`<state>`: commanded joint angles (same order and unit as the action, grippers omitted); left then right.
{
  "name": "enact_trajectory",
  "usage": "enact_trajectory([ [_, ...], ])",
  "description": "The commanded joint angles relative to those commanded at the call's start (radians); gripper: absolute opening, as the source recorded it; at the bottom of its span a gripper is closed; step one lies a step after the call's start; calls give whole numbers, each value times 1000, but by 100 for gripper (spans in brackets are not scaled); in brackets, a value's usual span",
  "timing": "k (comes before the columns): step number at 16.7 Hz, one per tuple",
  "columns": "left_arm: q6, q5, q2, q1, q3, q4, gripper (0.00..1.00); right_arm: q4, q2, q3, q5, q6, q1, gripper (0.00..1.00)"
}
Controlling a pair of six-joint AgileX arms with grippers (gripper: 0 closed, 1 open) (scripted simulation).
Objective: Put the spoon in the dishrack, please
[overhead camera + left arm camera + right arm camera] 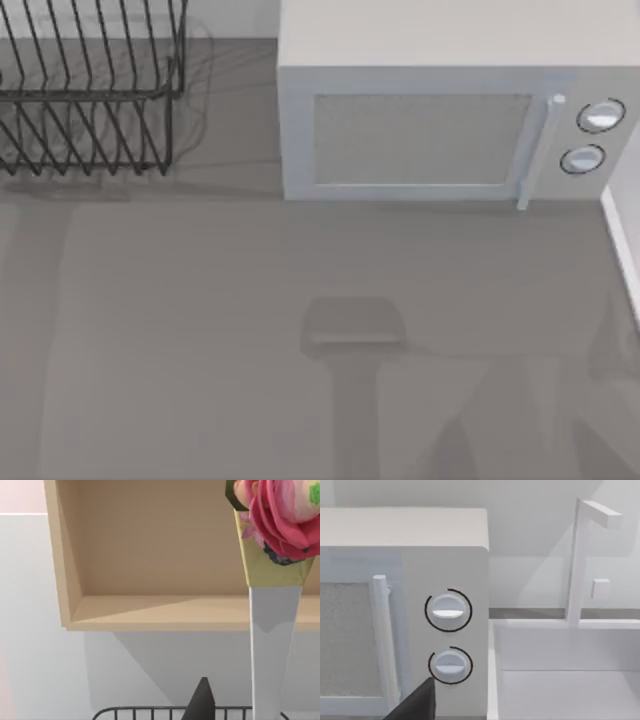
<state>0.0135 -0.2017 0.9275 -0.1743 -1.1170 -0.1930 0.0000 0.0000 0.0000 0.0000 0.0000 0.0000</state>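
Dishrack (90, 90) sits at 10 o'clock on the bench (200, 350), microwave (450, 130) at 12–1. Spoon isn't visible on the bench, so can't place it. Risk imo: no target located, so any reach now is blind and could clip the rack bars or microwave door. Left wrist view: dark fingertip (201, 702) over the rack rim, shelf (165, 610) and a flower vase (275, 645) behind. Right wrist view: dark gripper tip (417, 705) near the microwave knobs, sink (570, 680) beside. Can't tell how wide either gripper is, nothing seen held.
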Motion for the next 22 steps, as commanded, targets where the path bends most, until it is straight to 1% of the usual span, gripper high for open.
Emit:
enact_trajectory([
  [2, 0, 8, 74, 6, 5, 75, 0, 0, 0, 0, 0, 0, 0, 100],
  [4, 1, 19, 180, 14, 17, 189, 0, 0, 0, 0, 0, 0, 0, 100],
  [11, 3, 65, 612, 69, 114, 738, 0, 0, 0, 0, 0, 0, 0, 100],
  [14, 3, 84, 748, 92, 160, 923, 0, 0, 0, 0, 0, 0, 0, 100],
  [17, 2, 95, 821, 106, 190, 1014, 0, 0, 0, 0, 0, 0, 0, 100],
  [22, 2, 96, 828, 108, 193, 1023, 0, 0, 0, 0, 0, 0, 0, 100],
])
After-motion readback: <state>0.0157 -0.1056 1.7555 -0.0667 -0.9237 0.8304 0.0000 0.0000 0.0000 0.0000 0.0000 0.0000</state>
